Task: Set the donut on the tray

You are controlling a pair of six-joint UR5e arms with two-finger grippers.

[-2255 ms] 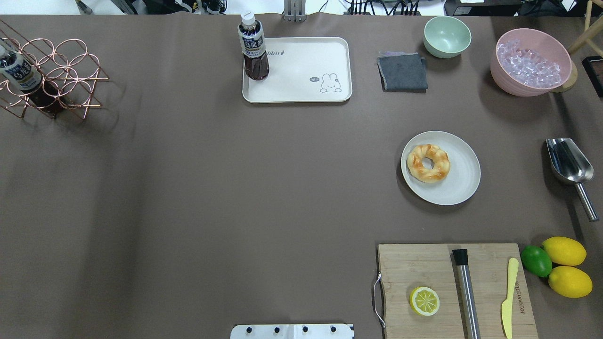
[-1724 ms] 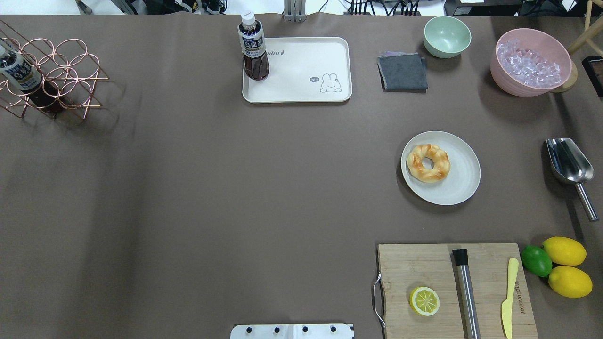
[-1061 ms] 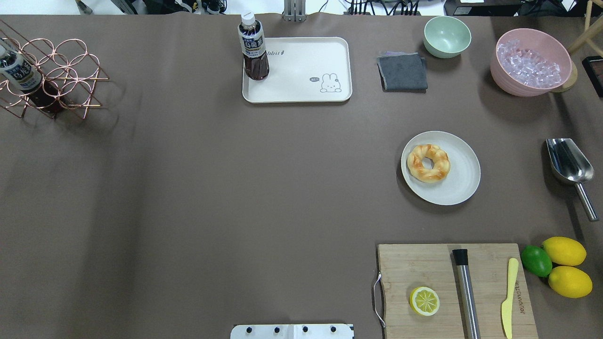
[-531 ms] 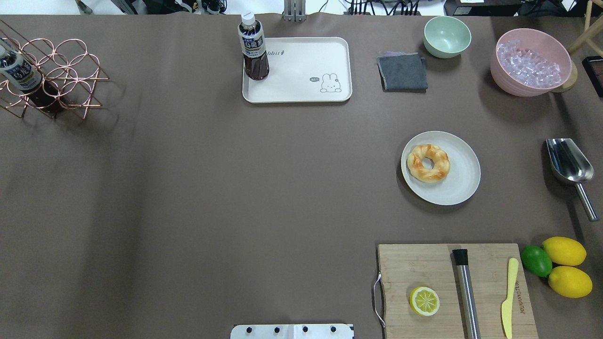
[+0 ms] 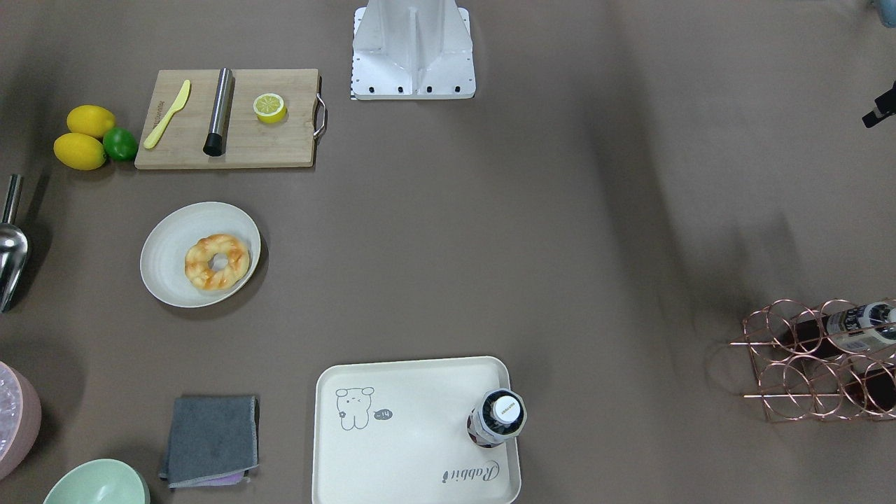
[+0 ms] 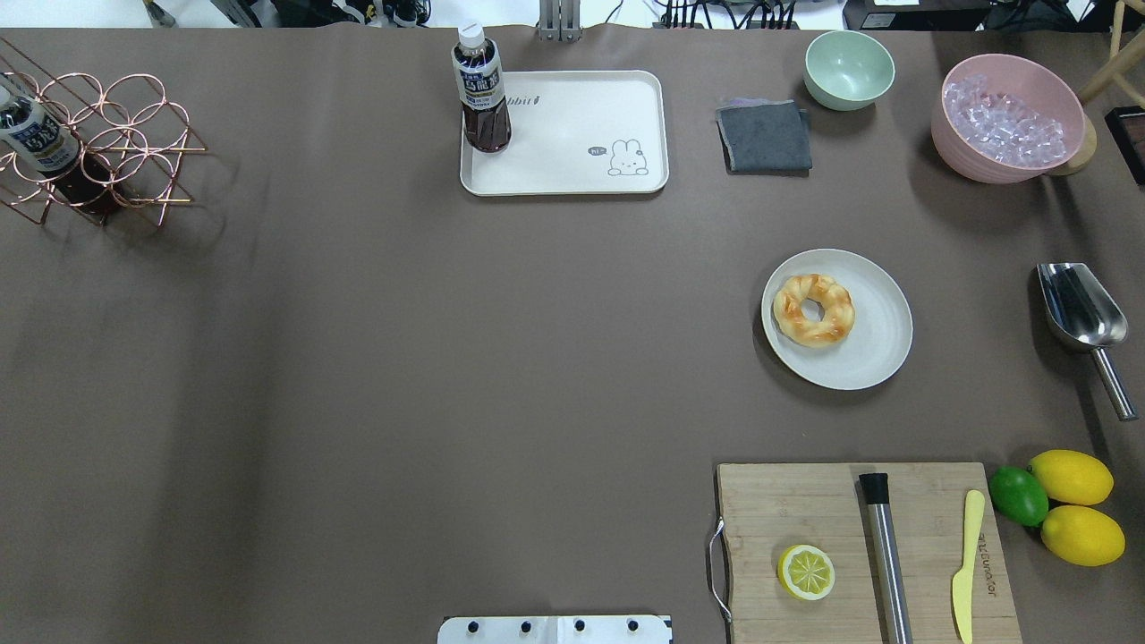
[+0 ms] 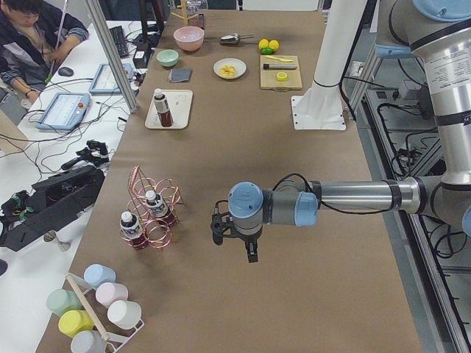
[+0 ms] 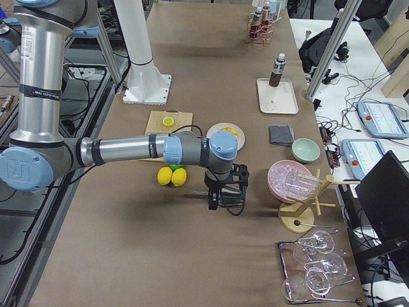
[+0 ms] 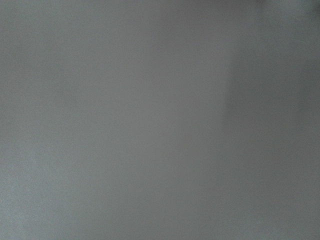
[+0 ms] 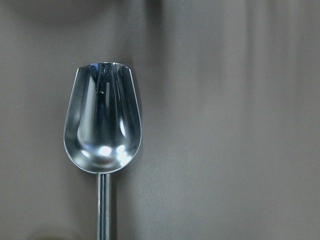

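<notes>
The donut (image 6: 813,309) lies on a round off-white plate (image 6: 872,349) at the right middle of the table; it also shows in the front view (image 5: 216,262). The cream tray (image 6: 572,134) with the cartoon drawing sits at the far centre, also in the front view (image 5: 413,448). A tea bottle (image 6: 481,89) stands at the middle of the tray's left edge. My left gripper (image 7: 234,243) hangs over bare table near the wire rack, far from the donut. My right gripper (image 8: 220,198) hovers over the metal scoop (image 10: 102,120). Both grippers are open.
A cutting board (image 6: 805,510) with a halved lemon (image 6: 806,571), muddler and yellow knife lies front right. Lemons and a lime (image 6: 1018,495) lie beside it. A grey cloth (image 6: 766,136), green bowl (image 6: 849,67) and pink ice bowl (image 6: 1006,116) stand at the back right. A copper rack (image 6: 98,143) stands far left.
</notes>
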